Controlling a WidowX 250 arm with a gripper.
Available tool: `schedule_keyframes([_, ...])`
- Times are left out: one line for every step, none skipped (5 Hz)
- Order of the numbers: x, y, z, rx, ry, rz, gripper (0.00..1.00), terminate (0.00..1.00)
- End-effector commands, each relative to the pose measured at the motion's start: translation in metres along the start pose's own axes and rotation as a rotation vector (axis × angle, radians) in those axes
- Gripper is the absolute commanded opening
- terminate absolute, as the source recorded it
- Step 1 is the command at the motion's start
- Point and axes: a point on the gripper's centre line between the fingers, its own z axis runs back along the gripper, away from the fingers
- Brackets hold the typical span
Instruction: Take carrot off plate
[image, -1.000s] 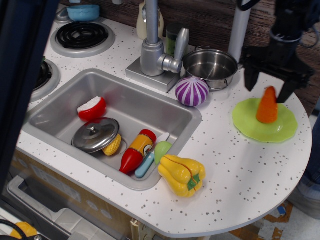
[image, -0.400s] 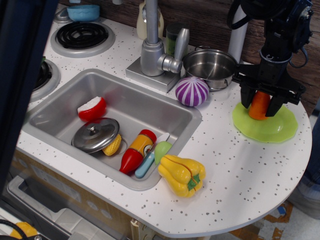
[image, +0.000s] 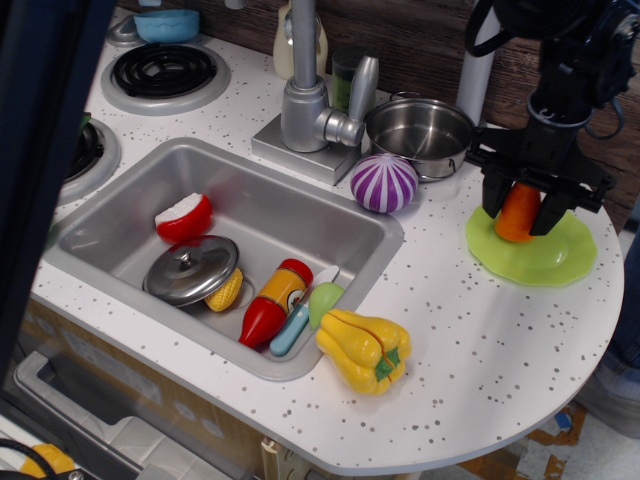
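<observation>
The orange carrot (image: 518, 212) stands upright on the left part of the lime-green plate (image: 556, 258) at the right end of the counter. My black gripper (image: 520, 208) has come straight down over it. Its two fingers (image: 493, 197) press against the carrot's left and right sides, and the carrot's top is hidden between them. The carrot's base looks to be still on or just above the plate.
A steel pot (image: 420, 135) and a purple-striped ball (image: 384, 183) stand left of the plate. A yellow bell pepper (image: 363, 350) lies at the sink's front corner. The sink (image: 150, 165) holds a steel lid, a red bottle and other toys. The faucet (image: 305, 90) rises behind.
The gripper came down from above and behind the plate, dropped over the carrot and closed its fingers on it. The carrot shifted slightly left on the plate.
</observation>
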Motion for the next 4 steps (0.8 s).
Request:
schedule_keyframes([-0.007, -0.004, 0.054, 0.047, -0.071, 0.088, 0.00, 0.00])
schedule_keyframes([-0.036, -0.003, 0.047, 0.047, -0.051, 0.130, 0.00, 0.00])
schedule_keyframes([-0.062, 0.003, 0.035, 0.050, -0.047, 0.161, 0.00, 0.00])
schedule_keyframes([-0.074, 0.008, 0.028, 0.047, -0.045, 0.166, 0.00, 0.00])
